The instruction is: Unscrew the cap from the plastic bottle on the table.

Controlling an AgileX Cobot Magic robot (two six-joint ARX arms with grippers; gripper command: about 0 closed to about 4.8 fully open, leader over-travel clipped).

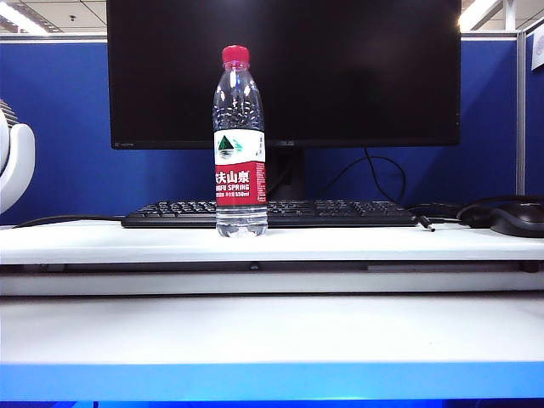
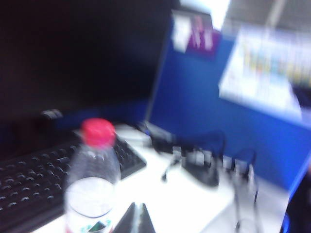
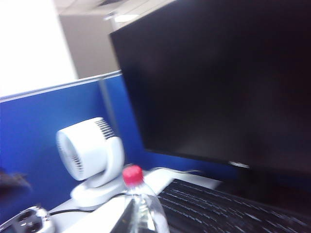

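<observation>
The clear plastic bottle [image 1: 240, 170] with a red-and-white label stands upright on the white table [image 1: 272, 331], just in front of the keyboard. Its red cap [image 1: 235, 56] sits on the neck. No arm shows in the exterior view. In the blurred left wrist view my left gripper [image 2: 137, 217] is shut and empty, its tips pressed together, clear of the bottle [image 2: 92, 187] and higher than the cap [image 2: 98, 132]. In the right wrist view my right gripper [image 3: 125, 221] shows as a dark shut wedge low in the picture, clear of the bottle [image 3: 148, 213] and higher than the cap [image 3: 132, 174], holding nothing.
A black monitor [image 1: 285, 72] and keyboard [image 1: 340, 212] stand behind the bottle. A black mouse [image 1: 518, 219] with cables lies at the right, a white fan [image 3: 90, 155] at the left. Blue partition walls close off the back.
</observation>
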